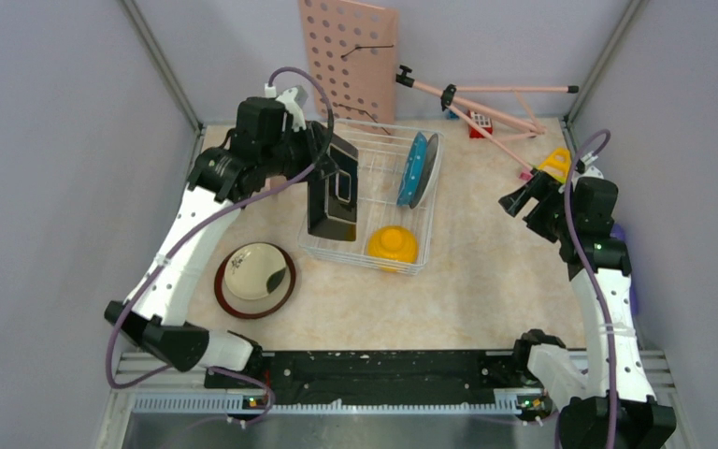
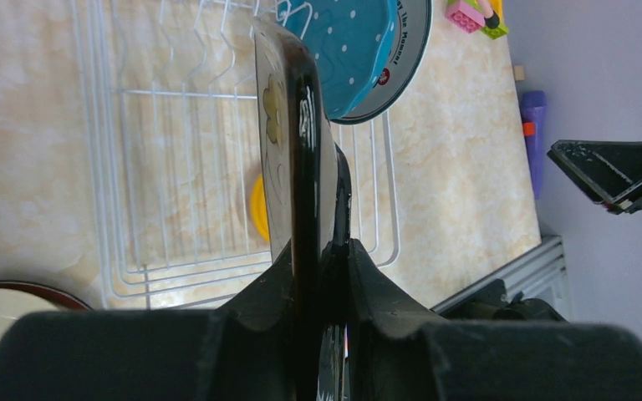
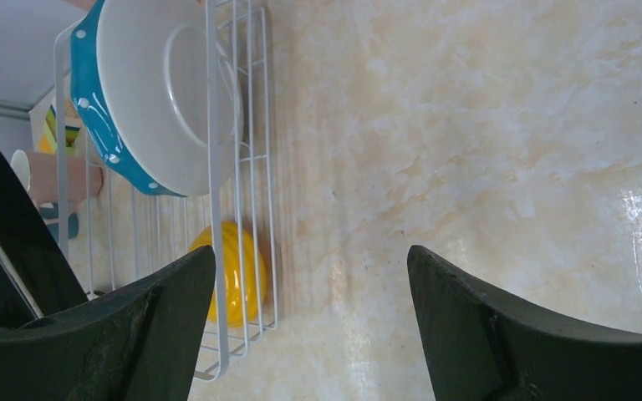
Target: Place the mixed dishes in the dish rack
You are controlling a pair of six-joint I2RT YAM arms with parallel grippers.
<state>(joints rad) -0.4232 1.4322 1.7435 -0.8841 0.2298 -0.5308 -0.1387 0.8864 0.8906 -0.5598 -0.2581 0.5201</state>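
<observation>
The square flowered black-rimmed plate (image 2: 303,125) was clamped upright in the left gripper (image 2: 322,252) over the white wire dish rack (image 2: 175,92), right gripper (image 3: 311,259) seen spread wide.

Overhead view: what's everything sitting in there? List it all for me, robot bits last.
dish rack: one, white wire, table centre
square black-rimmed plate: one, black rim, held on edge over the rack's left end
teal dotted plate: one, teal, upright in the rack's far right part
round white patterned plate: one, white, upright beside the teal one
yellow bowl: one, yellow, rack's near right corner
brown-rimmed cream plate: one, cream and brown, flat on the table left of the rack
pegboard: one, pink, against the back wall
rod stand: one, pink, lying back right
toy blocks: three, red, yellow, pink, back right
left arm, right arm: white and black
left fingers: black, shut on the square plate
right fingers: black, open, empty
</observation>
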